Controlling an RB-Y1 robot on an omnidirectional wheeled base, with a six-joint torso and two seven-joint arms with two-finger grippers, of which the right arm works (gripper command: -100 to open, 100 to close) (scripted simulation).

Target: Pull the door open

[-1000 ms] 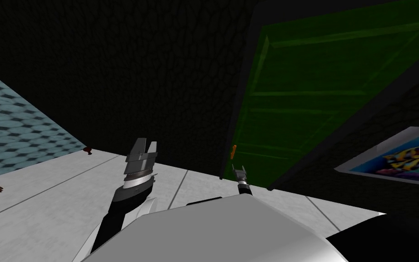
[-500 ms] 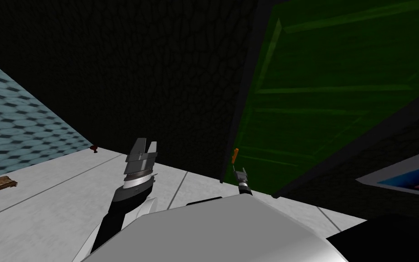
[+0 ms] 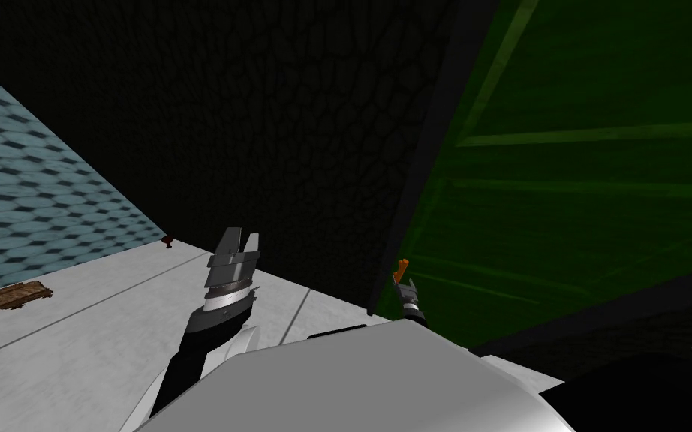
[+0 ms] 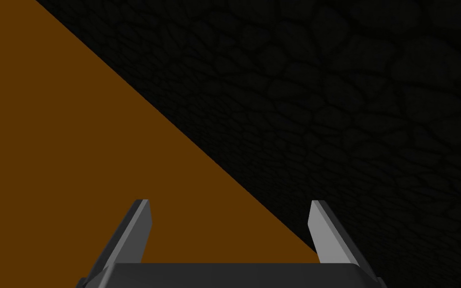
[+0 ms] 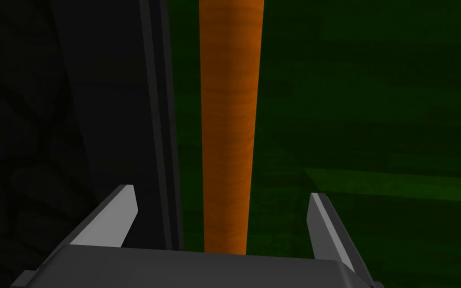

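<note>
Right hand [image 5: 222, 194] is standing released: both fingers are spread and the orange handle [image 5: 228, 115] is running up between them. Neither finger is touching it. The bar is sitting roughly midway in the gap and is reaching down to the hand's dark body, so the hand is already deep around it.

The handle is mounted on the green door [image 3: 585, 172], on its left edge, just beside the dark door frame [image 3: 421, 180]. The door is standing ahead and to my right. It is looking shut in its frame, though in this dim light I cannot tell for sure.

Left hand [image 3: 235, 247] is hanging out front on my left over the pale floor [image 3: 74, 330], fingers apart, grasping nothing.

Judgement: the step in hand is seating the grasp, not yet pulling.
- Closing fully on the bar before any pull. It is looking smooth and round, so a loose pinch is likely to be sliding along it.
- Watching the frame-side finger, which is sitting near the frame.
- Pulling along the door's arc, not straight back, with the wrist turning with the leaf.
- Keeping my body out of the door's swing.
</note>
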